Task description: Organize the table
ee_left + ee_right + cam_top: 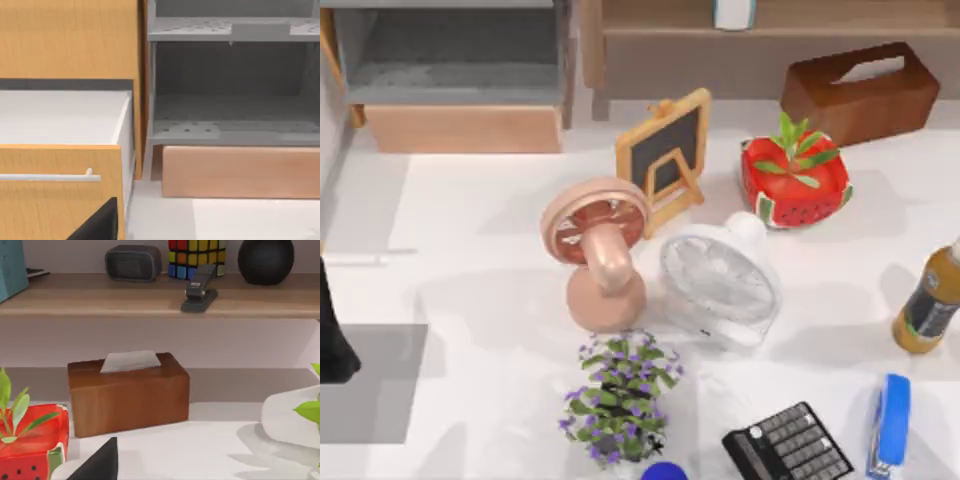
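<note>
**Top view.** The table, a broad white surface, runs from the wooden shelf unit at the back to the near edge.
- Near its middle a pink fan stands just beside a white fan.
- Behind the two fans a small chalkboard easel stands upright.
- To the right of the easel sits a watermelon planter with green leaves. A wooden tissue box lies behind the planter.
- At the right edge stands a yellow-brown bottle.
- Along the near edge, from left to right, come a purple-flowered plant, a black calculator and a blue stapler.
- A grey square pad lies at the near left. My left arm shows as a dark shape at the left edge, just above the pad.

**Left wrist view.** A dark corner of my left gripper appears low in the frame. I cannot tell whether this pincer is spread or pressed together. It faces an open orange drawer with a pale bar handle, beside the grey compartments of the shelf unit.

**Right wrist view.** A dark corner of my right gripper appears in the same way, and I cannot tell its state either. It faces the tissue box, with the watermelon planter beside it. On the upper shelf board stand a grey clock, a colour cube, a black stapler and a black sphere.
</note>
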`<state>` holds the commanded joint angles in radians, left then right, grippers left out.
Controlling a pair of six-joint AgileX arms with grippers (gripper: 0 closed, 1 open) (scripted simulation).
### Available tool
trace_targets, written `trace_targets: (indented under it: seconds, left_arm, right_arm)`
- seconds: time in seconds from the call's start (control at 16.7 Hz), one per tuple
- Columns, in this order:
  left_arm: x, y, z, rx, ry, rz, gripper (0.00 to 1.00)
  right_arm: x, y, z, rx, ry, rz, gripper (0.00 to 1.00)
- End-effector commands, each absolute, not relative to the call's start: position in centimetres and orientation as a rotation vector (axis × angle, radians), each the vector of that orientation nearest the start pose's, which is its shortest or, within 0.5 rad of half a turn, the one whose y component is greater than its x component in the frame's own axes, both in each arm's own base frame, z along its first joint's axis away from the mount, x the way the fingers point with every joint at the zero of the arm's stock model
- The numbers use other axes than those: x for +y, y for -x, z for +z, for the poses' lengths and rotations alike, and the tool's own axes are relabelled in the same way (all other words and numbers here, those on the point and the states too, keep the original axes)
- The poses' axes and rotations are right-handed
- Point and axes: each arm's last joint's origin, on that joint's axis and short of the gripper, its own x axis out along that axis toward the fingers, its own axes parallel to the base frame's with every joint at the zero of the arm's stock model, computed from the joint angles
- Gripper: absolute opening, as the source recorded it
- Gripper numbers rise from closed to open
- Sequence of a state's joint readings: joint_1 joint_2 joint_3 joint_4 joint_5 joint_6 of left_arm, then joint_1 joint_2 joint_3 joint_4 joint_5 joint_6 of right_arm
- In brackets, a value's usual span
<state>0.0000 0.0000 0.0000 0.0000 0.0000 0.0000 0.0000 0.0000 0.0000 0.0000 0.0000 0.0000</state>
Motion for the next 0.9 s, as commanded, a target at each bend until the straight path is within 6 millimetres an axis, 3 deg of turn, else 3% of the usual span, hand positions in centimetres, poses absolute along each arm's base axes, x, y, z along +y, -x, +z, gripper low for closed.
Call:
trace_targets:
  seconds: [0.36, 0.66, 0.9]
  left_arm:
    - [0.2, -10.7, 17.5, 0.057, -0.011, 0.035, 1.0]
    - [1.1, -12.4, 22.4, 0.249, -0.037, 0.111, 1.0]
    - [2.6, -16.4, 27.2, 0.465, -0.051, 0.157, 1.0]
  right_arm:
    - [-0.1, -10.6, 16.0, 0.0, 0.0, 0.0, 1.0]
    - [-0.1, -10.6, 16.0, 0.0, 0.0, 0.0, 1.0]
    - [-0.1, -10.6, 16.0, 0.0, 0.0, 0.0, 1.0]
